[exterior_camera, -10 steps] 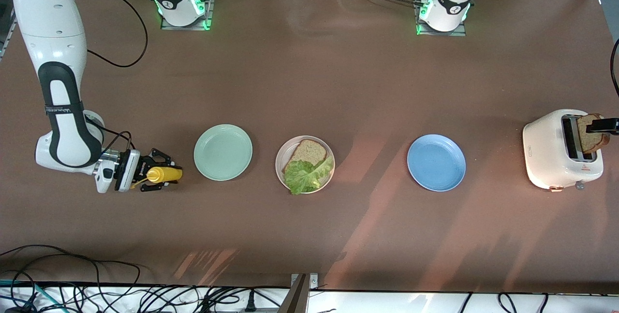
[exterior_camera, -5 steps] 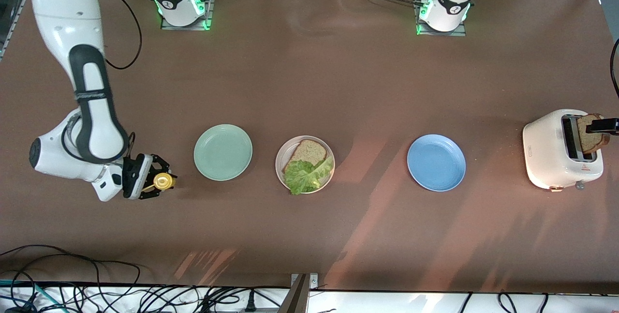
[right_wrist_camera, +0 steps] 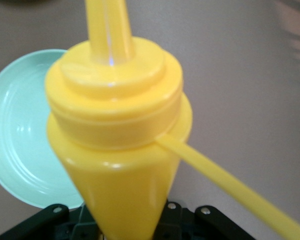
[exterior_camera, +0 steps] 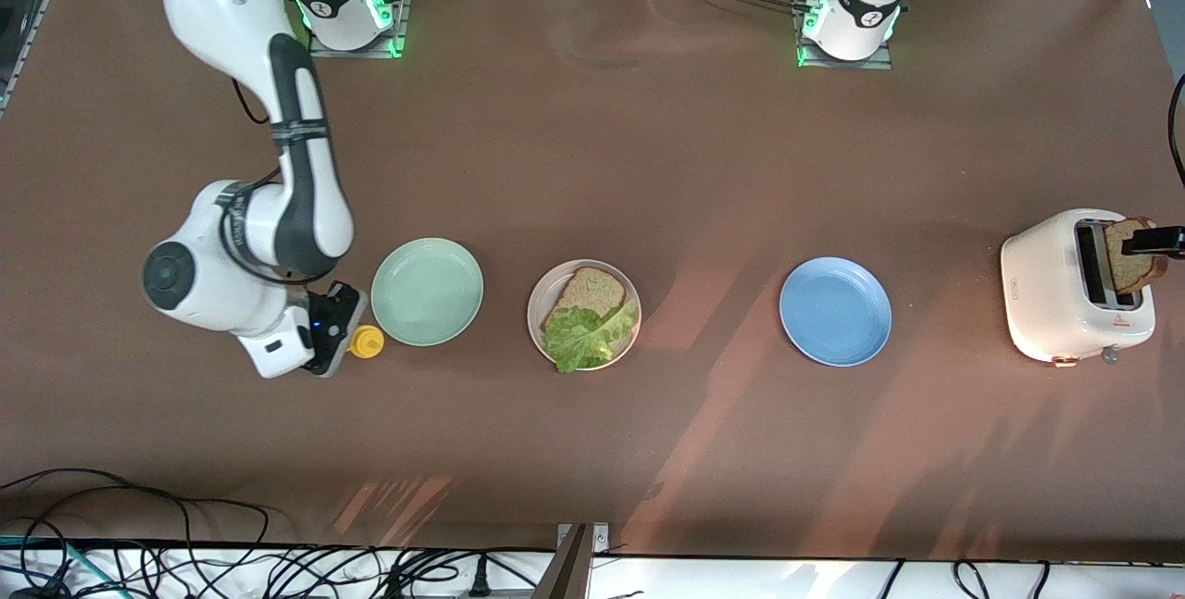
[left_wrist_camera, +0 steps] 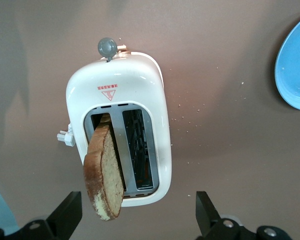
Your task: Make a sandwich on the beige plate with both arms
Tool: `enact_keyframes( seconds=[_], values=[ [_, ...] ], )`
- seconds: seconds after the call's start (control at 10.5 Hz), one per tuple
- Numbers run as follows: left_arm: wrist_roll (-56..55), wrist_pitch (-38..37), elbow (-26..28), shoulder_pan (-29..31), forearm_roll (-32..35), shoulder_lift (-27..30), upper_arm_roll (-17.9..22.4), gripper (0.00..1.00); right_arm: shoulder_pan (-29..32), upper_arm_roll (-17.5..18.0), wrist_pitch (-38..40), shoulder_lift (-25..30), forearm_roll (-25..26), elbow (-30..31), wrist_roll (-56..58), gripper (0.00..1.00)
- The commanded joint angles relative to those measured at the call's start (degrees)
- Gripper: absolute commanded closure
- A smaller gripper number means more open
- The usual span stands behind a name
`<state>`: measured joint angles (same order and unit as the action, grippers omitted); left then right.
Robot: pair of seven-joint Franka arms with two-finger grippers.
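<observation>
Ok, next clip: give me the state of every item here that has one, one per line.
beige plate: holds one bread slice and lettuce; no top slice.
toaster: slice sticking out of one slot.
mustard bottle: gripped by right gripper.
left gripper: open over toaster.
mint-green plate: bare.
blue plate: bare.

Counter [exterior_camera: 592, 164]: brown, matte, filling nearly the whole front view; faint creases near the robots' bases.
Light: warm reddish streaks fell across the counter nearest the front camera; green glow at both base plates.
Cables [exterior_camera: 139, 534]: black tangle along the counter's nearest edge, over a white ledge.
Corners: grey floor showed past the counter's top corners.
</observation>
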<state>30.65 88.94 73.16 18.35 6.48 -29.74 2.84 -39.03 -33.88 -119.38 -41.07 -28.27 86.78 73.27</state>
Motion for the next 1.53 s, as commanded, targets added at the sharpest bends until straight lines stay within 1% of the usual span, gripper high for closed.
enact_keyframes(
  seconds=[0.0,0.1,0.19,0.29,0.38,0.48,0.67,0.76,1.15,1.24,1.34,1.43],
  values=[
    [0.9,-0.4,-0.1,0.0,1.7,0.6,0.0,0.0,-8.7,-5.3,5.7,-4.8,9.4,-8.4,-12.2,1.0],
    [0.8,-0.4,-0.2,-0.2,1.7,0.6,0.0,0.0,-11.8,-6.3,8.4,-7.0,14.1,-11.8,-17.7,1.0],
    [0.9,-0.4,-0.2,-0.2,1.7,0.6,0.0,0.0,-14.6,-7.3,11.4,-9.9,17.7,-14.9,-21.6,1.0],
    [0.9,-0.4,-0.1,-0.1,1.7,0.8,0.0,0.0,-17.0,-8.9,14.2,-13.3,19.5,-18.7,-24.5,1.0],
    [0.8,-0.5,-0.1,-0.2,1.6,0.9,-0.1,0.0,-19.2,-11.3,16.0,-17.0,19.8,-22.1,-26.1,1.0],
    [0.7,-0.5,-0.1,-0.2,1.6,1.1,-0.1,0.0,-21.8,-14.3,16.8,-20.5,19.8,-23.9,-27.1,1.0],
    [0.6,-0.6,0.1,-0.2,1.5,1.3,-0.2,0.0,-28.0,-20.2,16.8,-26.9,20.4,-24.4,-30.2,1.0],
    [0.5,-0.6,0.1,-0.3,1.5,1.3,-0.2,0.0,-29.1,-21.4,16.6,-28.3,21.1,-24.4,-30.8,1.0],
    [0.0,-1.0,0.1,-0.5,1.2,1.3,-0.2,0.0,-29.2,-21.4,16.4,-28.7,21.3,-24.3,-30.8,1.0],
    [-0.1,-1.0,0.1,-0.7,1.1,1.3,-0.2,0.0,-28.8,-20.8,15.9,-27.9,21.3,-24.3,-30.8,1.0],
    [-0.2,-1.0,0.1,-0.9,1.1,1.3,-0.3,0.0,-26.0,-17.4,14.3,-24.0,21.2,-23.5,-30.4,1.0],
    [-0.1,-1.0,0.1,-1.0,1.1,1.3,-0.3,0.0,-21.7,-12.2,13.1,-17.4,21.3,-20.3,-30.0,1.0]
  ],
)
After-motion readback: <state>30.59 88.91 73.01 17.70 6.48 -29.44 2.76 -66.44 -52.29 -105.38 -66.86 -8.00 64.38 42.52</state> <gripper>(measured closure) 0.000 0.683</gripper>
